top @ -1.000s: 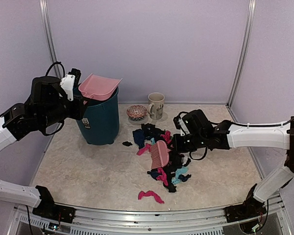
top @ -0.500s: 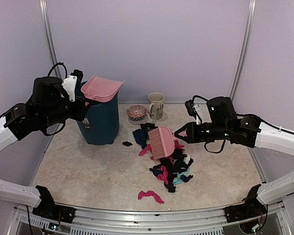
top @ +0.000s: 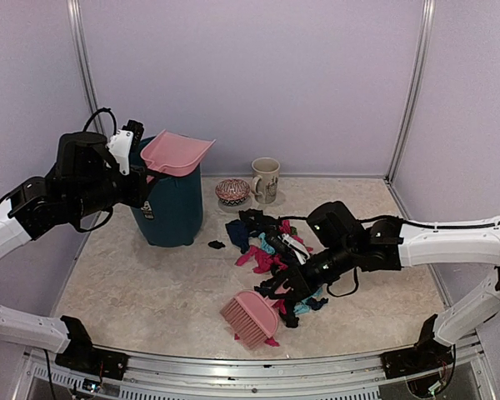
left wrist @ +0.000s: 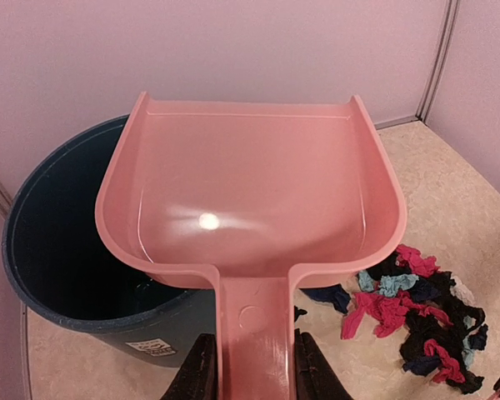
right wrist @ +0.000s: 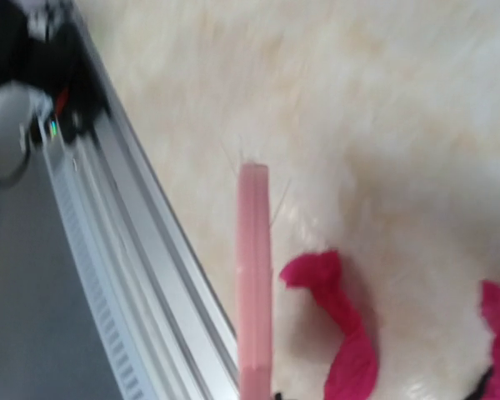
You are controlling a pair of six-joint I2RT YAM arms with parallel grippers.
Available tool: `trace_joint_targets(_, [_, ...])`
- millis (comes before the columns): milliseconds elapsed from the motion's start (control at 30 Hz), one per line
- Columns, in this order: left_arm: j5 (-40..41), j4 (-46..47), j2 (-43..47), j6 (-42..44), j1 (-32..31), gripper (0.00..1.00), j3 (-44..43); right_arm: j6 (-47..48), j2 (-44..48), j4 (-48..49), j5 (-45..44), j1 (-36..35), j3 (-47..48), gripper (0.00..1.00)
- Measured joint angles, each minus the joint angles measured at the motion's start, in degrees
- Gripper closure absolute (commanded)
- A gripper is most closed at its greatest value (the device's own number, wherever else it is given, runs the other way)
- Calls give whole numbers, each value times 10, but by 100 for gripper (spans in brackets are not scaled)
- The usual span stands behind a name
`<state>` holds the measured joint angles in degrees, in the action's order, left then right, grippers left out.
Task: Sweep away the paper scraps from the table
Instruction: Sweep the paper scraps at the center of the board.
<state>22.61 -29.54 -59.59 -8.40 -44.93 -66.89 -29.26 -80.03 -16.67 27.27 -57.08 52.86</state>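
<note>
The paper scraps [top: 271,242], black, navy, magenta and teal, lie in a loose pile on the beige table [top: 150,283]. They also show at the lower right of the left wrist view [left wrist: 417,308]. My right gripper [top: 293,287] is shut on the pink brush [top: 250,317], whose head rests low near the front rail. In the right wrist view the brush [right wrist: 254,283] stands edge-on beside a magenta scrap [right wrist: 342,333], and my fingers are hidden. My left gripper [left wrist: 257,375] is shut on the handle of the pink dustpan [left wrist: 250,192], held empty over the bin.
A teal bin [top: 171,204] stands at the back left under the dustpan [top: 175,154]. A mug [top: 266,179] and a patterned bowl [top: 232,191] stand at the back. One black scrap [top: 217,244] lies apart. The metal rail [right wrist: 133,275] runs close to the brush.
My right arm has swung the brush from above the pile forward to the table's front, near the rail. The dustpan has stayed over the bin.
</note>
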Motion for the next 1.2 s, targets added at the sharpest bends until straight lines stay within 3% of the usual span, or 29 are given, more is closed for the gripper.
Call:
trace_joint_targets(233, [-8,2,0,4,0,100,0,46,-71,-27,-7,-16,12,100])
trace_joint_targets(467, [-28,8,0,12,-18,100,1,57,-77,-69,-98,-16,50,100])
trace_joint_targets(833, [-30,9,-16,-16,-87,100,16,69,-10,-124,-242,39,56,100])
trace_joint_targets(1200, [-81,6,-17,-93,-122,100,83,87,79,-139,-286,66,57,100])
